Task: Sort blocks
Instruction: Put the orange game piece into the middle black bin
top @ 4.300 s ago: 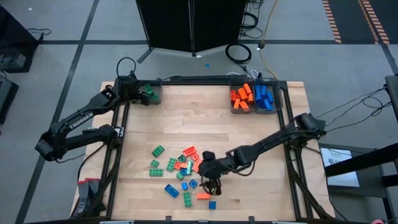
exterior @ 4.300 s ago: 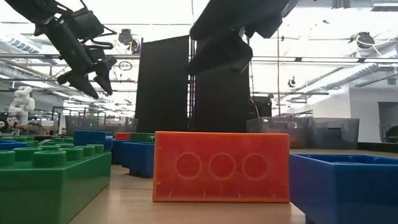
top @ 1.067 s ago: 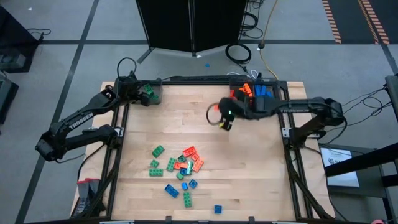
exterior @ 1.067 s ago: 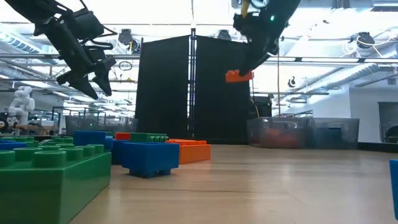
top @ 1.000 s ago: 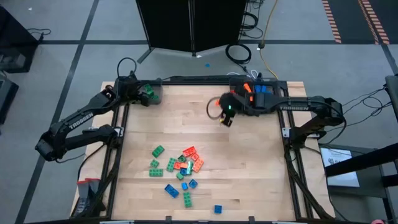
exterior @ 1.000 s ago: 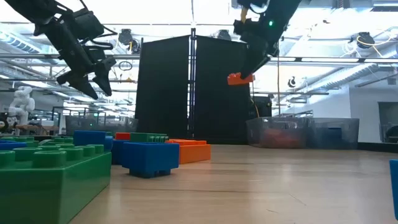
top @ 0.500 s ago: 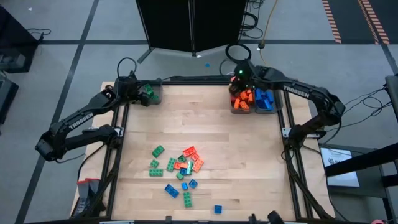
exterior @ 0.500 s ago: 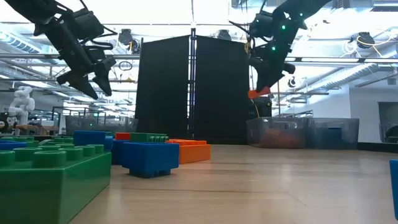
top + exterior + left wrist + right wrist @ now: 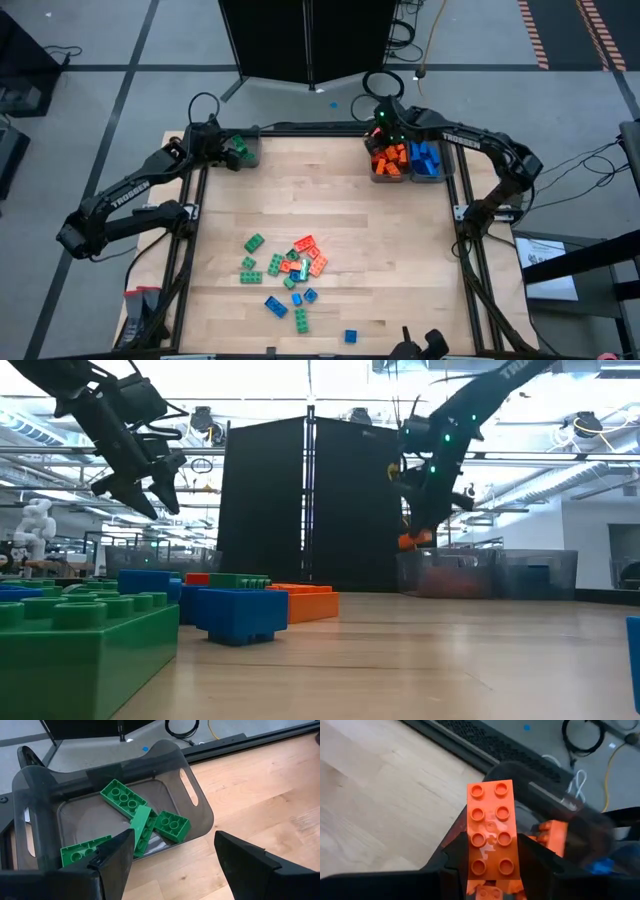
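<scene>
My right gripper [image 9: 384, 130] hangs over the far-left rim of the grey bin of orange bricks [image 9: 389, 181], shut on an orange two-by-four studded brick [image 9: 490, 815], which also shows in the low view [image 9: 411, 541]. My left gripper [image 9: 174, 840] waits open above the grey bin [image 9: 197, 800] at the far left corner [image 9: 250, 162]. Several green bricks [image 9: 122, 797] lie in that bin. Loose green, orange and blue bricks [image 9: 290, 270] lie flat on the wooden table near its near edge. My right gripper pinches the orange brick by its two long sides, near one end [image 9: 472, 845], one finger [image 9: 450, 857] on each side. The studded face is turned toward the wrist camera. The brick is lifted clear and sticks out beyond the fingertips over the bin's rim.
A bin of blue bricks [image 9: 426, 180] stands right beside the orange one. A black frame runs round the table [image 9: 300, 128]. Bare wood lies between the far bins and the loose pile. In the low view, big green [image 9: 80, 650] and blue [image 9: 238, 610] bricks stand close by.
My right gripper has closed on the orange brick near the near edge of the table and carried it toward the far side, up to the far-left rim of the orange bin. The brick has been lifted off the table. The loose pile has not moved.
</scene>
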Controlling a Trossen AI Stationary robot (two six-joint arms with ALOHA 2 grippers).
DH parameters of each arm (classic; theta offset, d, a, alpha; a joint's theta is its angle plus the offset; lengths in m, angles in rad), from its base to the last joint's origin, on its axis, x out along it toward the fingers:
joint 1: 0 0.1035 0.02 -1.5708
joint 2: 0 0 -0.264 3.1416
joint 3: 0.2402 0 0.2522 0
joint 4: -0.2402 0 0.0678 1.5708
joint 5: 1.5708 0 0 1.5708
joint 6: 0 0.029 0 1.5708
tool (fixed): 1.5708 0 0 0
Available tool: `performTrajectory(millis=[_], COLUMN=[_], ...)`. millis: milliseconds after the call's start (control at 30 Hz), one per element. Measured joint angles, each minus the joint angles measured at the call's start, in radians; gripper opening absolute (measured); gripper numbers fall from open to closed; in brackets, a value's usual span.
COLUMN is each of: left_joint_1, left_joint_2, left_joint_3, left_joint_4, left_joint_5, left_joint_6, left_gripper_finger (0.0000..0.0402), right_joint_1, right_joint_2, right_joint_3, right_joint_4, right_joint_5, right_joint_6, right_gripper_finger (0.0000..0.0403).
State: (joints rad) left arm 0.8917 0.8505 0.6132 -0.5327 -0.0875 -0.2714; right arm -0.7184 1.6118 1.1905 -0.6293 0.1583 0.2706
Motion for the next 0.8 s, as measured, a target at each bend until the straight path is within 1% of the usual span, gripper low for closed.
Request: performTrajectory(millis=[233,567,600,633,733,800], left_joint_1=[0.0,0.0,0.0,0.0,0.0,0.0], left_joint_2=[0.0,0.0,0.0,0.0,0.0,0.0], left_joint_3=[0.0,0.0,0.0,0.0,0.0,0.0], left_joint_4=[0.0,0.0,0.0,0.0,0.0,0.0], left_joint_5=[0.0,0.0,0.0,0.0,0.0,0.0], left_joint_6=[0.02,0.021,0.021,0.021,0.023,0.023], left_gripper_finger=[0.0277,0.0277,0.0277,0.0277,0.0277,0.0277], right_joint_1=[-0.031,-0.055,-0.055,-0.055,-0.055,-0.054], right_joint_2=[0.053,0.117,0.122,0.125,0.128,0.125], right_joint_3=[-0.085,-0.094,-0.094,-0.094,-0.094,-0.094], right_joint_4=[0.123,0.198,0.199,0.198,0.191,0.188], right_joint_5=[-0.04,-0.039,-0.04,-0.04,-0.039,-0.037], right_joint_6=[0.092,0.165,0.165,0.167,0.179,0.182], right_gripper_finger=[0.0114,0.0114,0.0123,0.0141,0.0208,0.0244])
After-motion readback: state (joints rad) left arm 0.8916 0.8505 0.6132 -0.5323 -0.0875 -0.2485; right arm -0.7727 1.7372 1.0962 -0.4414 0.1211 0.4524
